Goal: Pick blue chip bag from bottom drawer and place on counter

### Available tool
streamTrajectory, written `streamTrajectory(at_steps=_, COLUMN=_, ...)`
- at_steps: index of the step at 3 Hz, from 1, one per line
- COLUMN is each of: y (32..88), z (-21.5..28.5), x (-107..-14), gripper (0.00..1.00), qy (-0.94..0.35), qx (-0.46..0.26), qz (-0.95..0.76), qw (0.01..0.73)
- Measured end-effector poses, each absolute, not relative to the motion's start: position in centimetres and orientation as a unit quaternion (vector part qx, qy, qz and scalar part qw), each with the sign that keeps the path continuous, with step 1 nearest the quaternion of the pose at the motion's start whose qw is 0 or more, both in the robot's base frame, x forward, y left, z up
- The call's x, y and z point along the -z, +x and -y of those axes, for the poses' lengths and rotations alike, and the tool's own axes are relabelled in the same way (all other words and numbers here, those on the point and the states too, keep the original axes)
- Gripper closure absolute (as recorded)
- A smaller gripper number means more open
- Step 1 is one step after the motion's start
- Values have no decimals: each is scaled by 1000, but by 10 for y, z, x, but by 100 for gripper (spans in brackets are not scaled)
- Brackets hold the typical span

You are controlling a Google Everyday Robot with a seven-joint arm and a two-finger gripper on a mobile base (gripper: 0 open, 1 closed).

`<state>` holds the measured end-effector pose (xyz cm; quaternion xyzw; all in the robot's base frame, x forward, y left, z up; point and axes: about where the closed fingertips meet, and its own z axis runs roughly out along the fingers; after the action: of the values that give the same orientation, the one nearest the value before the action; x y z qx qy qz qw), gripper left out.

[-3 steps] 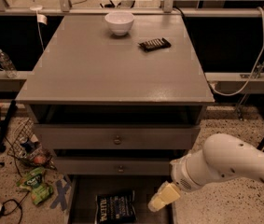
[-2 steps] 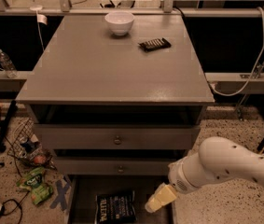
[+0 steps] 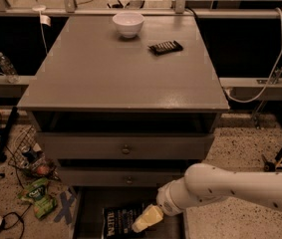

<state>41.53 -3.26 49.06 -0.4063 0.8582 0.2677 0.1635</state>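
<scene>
– Gripper (image 3: 148,218) position?
– Low over the open bottom drawer (image 3: 77,215), right of its middle; arm enters from the drawer's right. Open or closed: can't tell from this angle
– Blue chip bag (image 3: 116,222)?
– Flat on the drawer floor, mid-drawer, just left of the gripper, whose tip sits at or over the bag's right edge. Contact unclear. White lettering runs front-to-back of the drawer, so I read the long axis that way; near end is out of view
– Next move?
– My guess: small shift left toward drawer centre, then down, gripping across the short axis. Counter (image 3: 115,73) is straight above the drawer for the place
</scene>
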Motion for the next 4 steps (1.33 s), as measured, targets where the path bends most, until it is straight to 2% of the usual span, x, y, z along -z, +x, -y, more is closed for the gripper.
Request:
streamTrajectory(at_steps=2, y=424, z=-39, x=-398, gripper=0, qy=-378, qx=-323, qz=-848, qw=183)
streamTrajectory(at_steps=4, y=422, z=-37, x=-387, gripper=0, qy=-368, qx=-316, qz=-855, qw=183)
